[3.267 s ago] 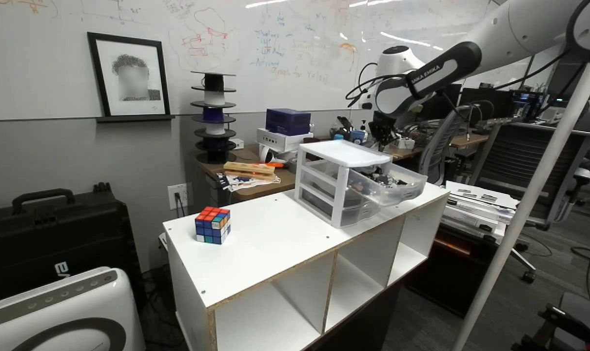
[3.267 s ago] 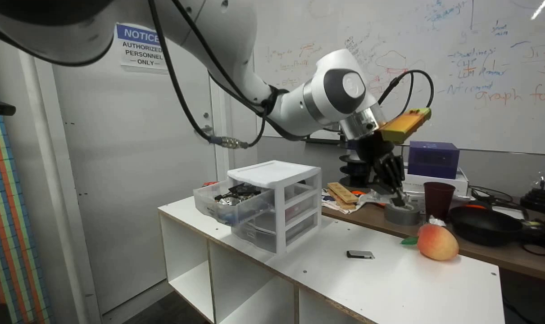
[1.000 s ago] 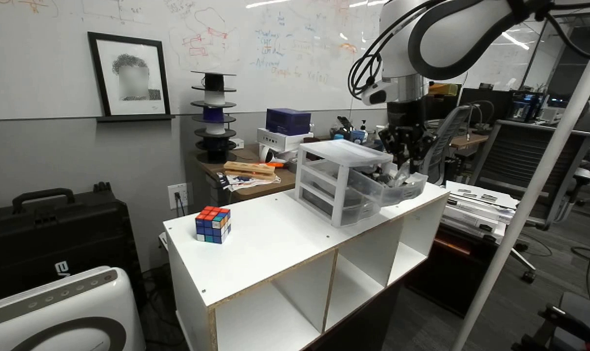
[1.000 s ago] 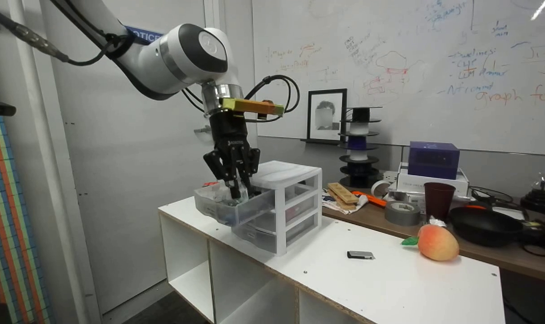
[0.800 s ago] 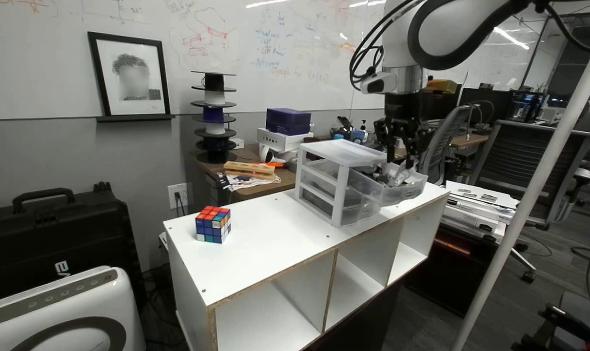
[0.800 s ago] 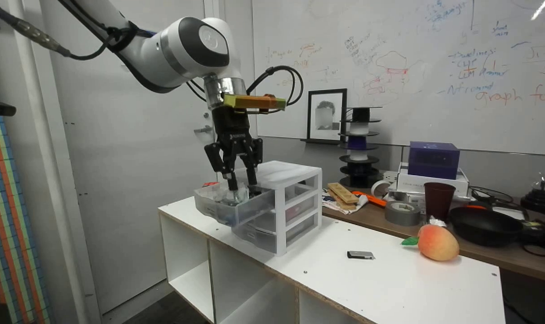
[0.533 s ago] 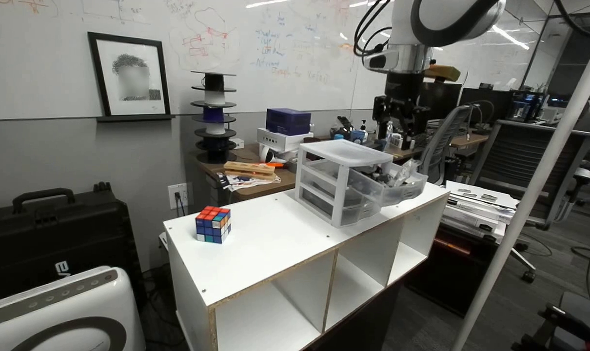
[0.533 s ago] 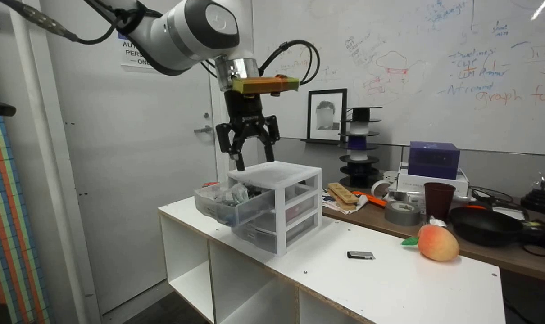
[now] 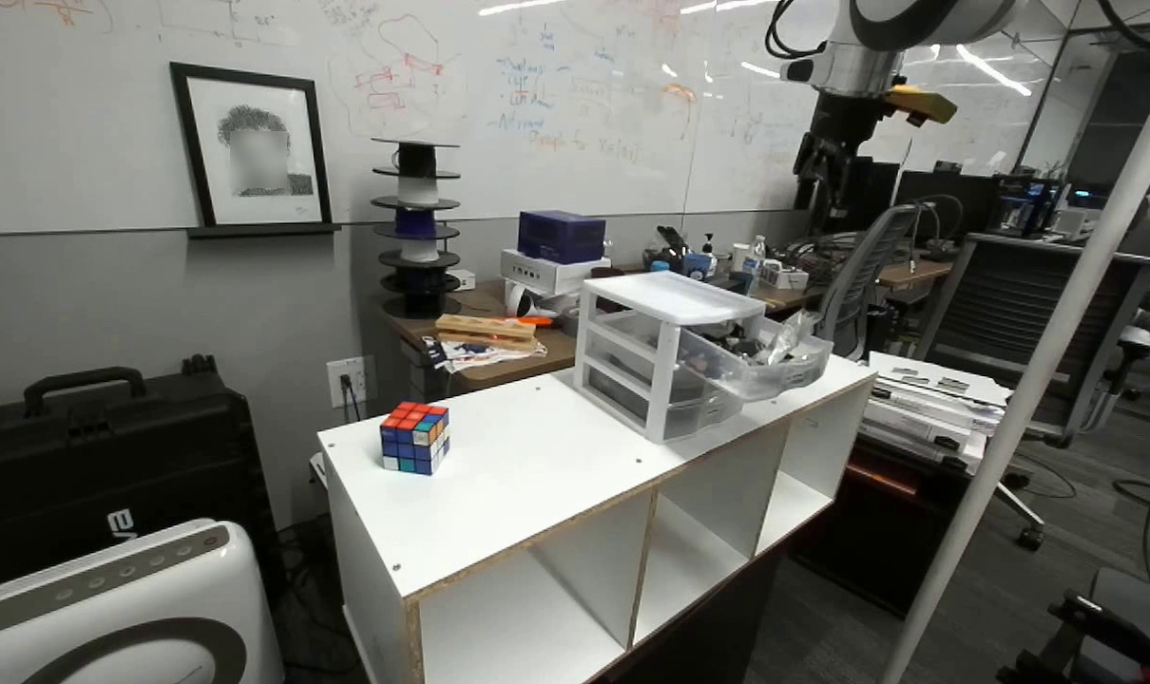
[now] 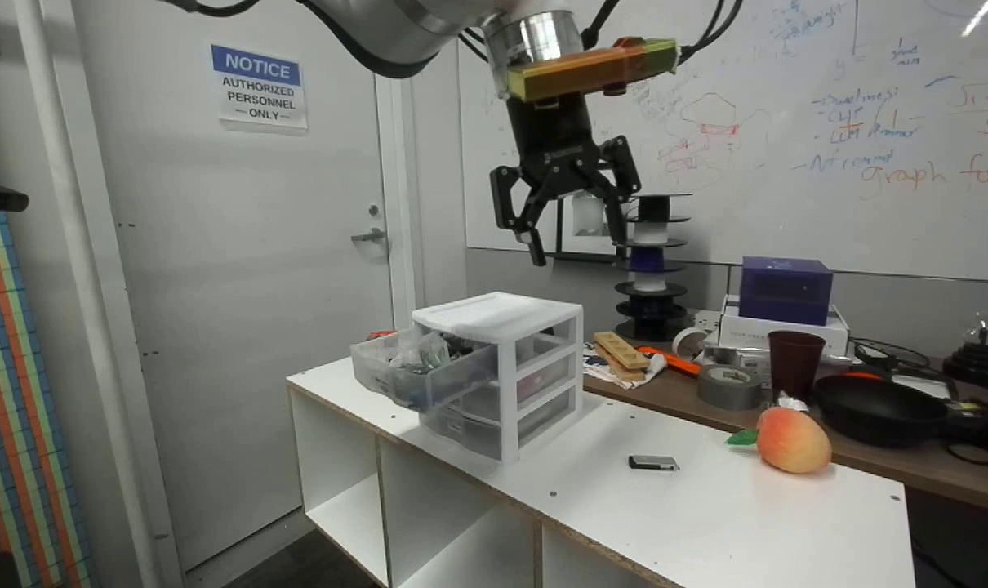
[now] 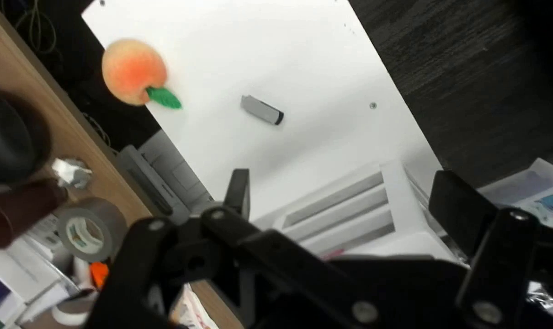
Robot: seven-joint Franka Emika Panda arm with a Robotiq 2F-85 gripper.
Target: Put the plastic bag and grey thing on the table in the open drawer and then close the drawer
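Slim grey thing (image 11: 261, 110), black-tipped

Both exterior views — oblique, sharing table (image 10: 731, 523), drawer (image 10: 457, 380) | wrist view — overhead, facing down

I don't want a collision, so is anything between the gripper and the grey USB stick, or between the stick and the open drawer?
Nothing visible stands between the gripper and the grey USB stick. On toward the open drawer, the drawer's raised side wall is in the way, beside the chest's frame.
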